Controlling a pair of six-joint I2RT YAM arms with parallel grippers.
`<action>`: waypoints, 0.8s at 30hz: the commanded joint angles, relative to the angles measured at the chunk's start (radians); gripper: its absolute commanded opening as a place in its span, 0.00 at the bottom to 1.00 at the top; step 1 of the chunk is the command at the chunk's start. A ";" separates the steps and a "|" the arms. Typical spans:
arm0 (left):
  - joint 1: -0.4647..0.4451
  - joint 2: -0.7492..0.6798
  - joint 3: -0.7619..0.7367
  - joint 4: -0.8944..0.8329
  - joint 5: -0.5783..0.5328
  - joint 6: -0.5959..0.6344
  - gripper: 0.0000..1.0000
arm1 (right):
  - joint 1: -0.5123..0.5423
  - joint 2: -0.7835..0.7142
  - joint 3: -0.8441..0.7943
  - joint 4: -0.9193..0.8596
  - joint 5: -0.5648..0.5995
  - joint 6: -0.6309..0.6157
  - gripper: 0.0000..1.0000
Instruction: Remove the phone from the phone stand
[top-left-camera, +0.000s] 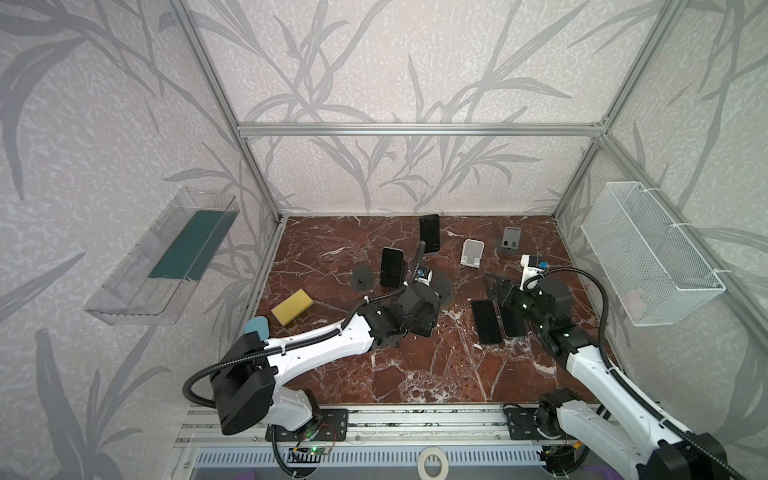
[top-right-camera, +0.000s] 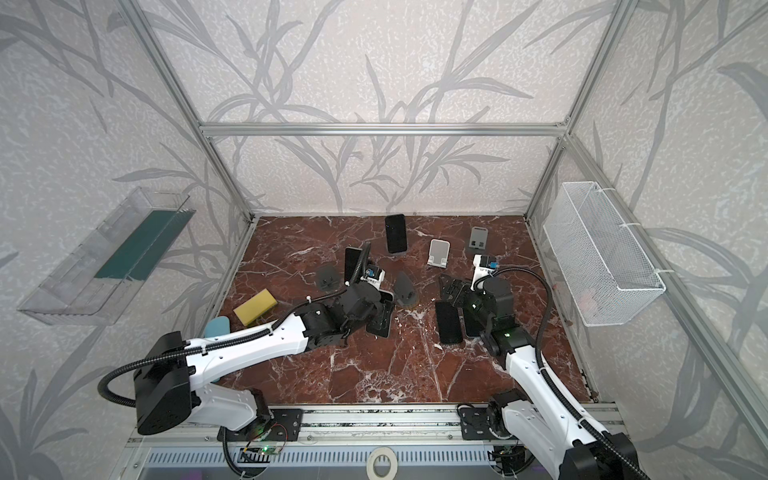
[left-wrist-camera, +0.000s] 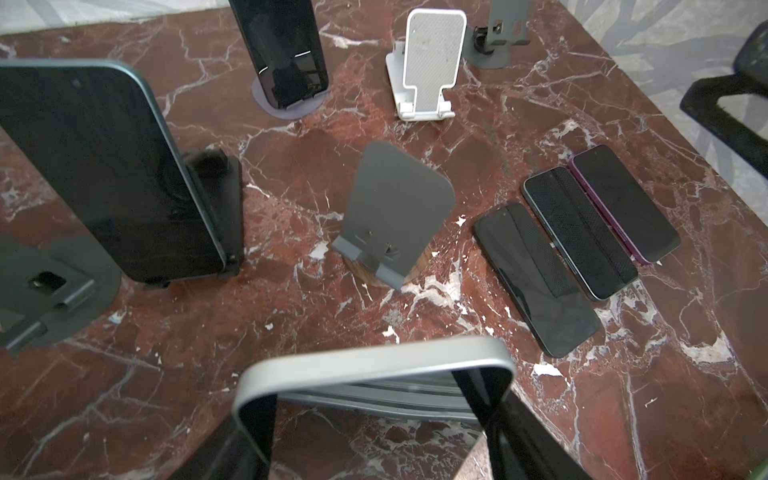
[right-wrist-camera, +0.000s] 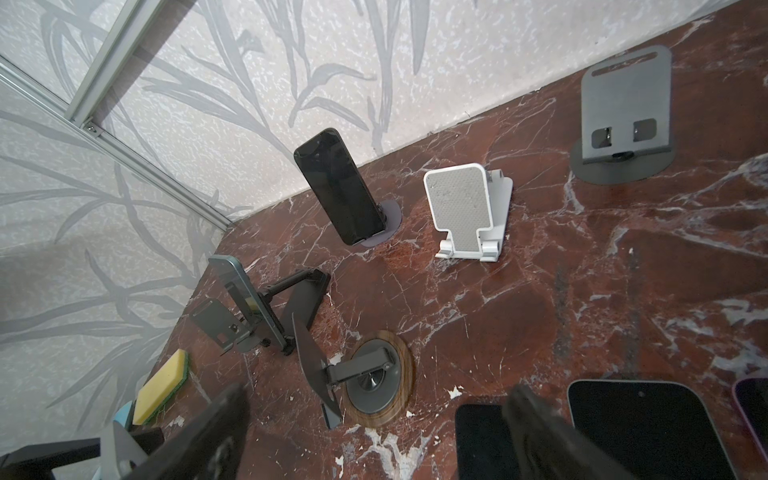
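My left gripper (left-wrist-camera: 374, 424) is shut on a silver-edged phone (left-wrist-camera: 374, 365), gripping it by its two long sides and holding it tilted well above the marble in front of an empty grey stand on a wooden disc (left-wrist-camera: 395, 212). In both top views this phone (top-right-camera: 382, 322) shows under the left wrist. A teal-edged phone (top-left-camera: 392, 267) leans in a black folding stand, and a black phone (top-left-camera: 429, 232) stands in a grey round-base stand at the back. My right gripper (right-wrist-camera: 374, 432) is open with nothing between its fingers, high by three phones lying flat (top-left-camera: 486, 321).
Empty stands: a white one (top-left-camera: 471, 252), a grey one (top-left-camera: 510, 240) at the back right, and a dark one (top-left-camera: 361, 277) on the left. A yellow sponge (top-left-camera: 292, 307) and a light-blue pad (top-left-camera: 257, 326) lie front left. A clear bin (top-left-camera: 166, 257) and a wire basket (top-left-camera: 648, 253) hang on the side walls.
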 joint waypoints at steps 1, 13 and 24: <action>-0.021 0.020 0.042 -0.036 -0.060 -0.091 0.57 | 0.006 -0.020 -0.009 0.029 0.005 0.002 0.95; -0.076 0.159 0.129 -0.149 -0.031 -0.400 0.55 | 0.014 -0.005 -0.018 0.037 0.013 0.005 0.95; -0.091 0.288 0.212 -0.197 0.053 -0.491 0.52 | 0.020 -0.026 -0.017 0.024 0.018 0.008 0.94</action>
